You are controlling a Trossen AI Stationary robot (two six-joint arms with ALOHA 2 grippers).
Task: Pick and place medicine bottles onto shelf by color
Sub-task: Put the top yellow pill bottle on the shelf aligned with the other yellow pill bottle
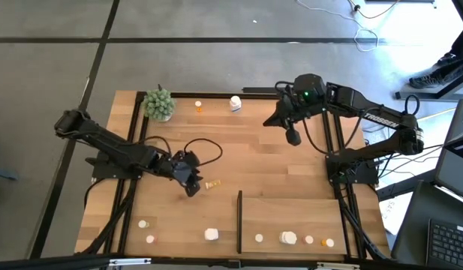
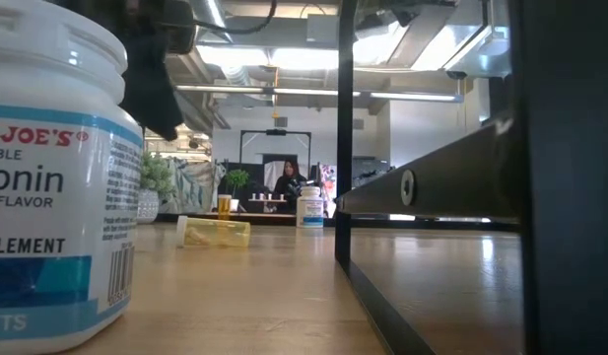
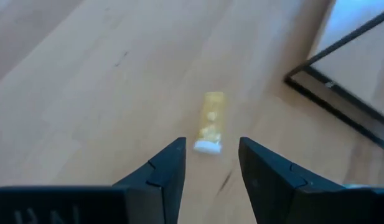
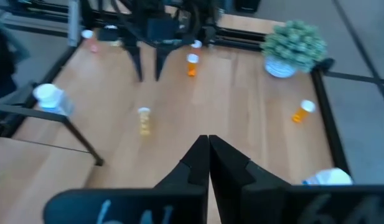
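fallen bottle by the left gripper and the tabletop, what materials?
Fallen bottle: looks like translucent amber plastic with a white opaque cap; contents show through the wall. Tabletop: light wood, probably butcher-block with a satin finish; plank seams and grain show. Left gripper hovers open over the bottle.

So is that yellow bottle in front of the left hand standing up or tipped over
Tipped over. The yellow bottle lies on its side on the table, white cap toward the left hand.
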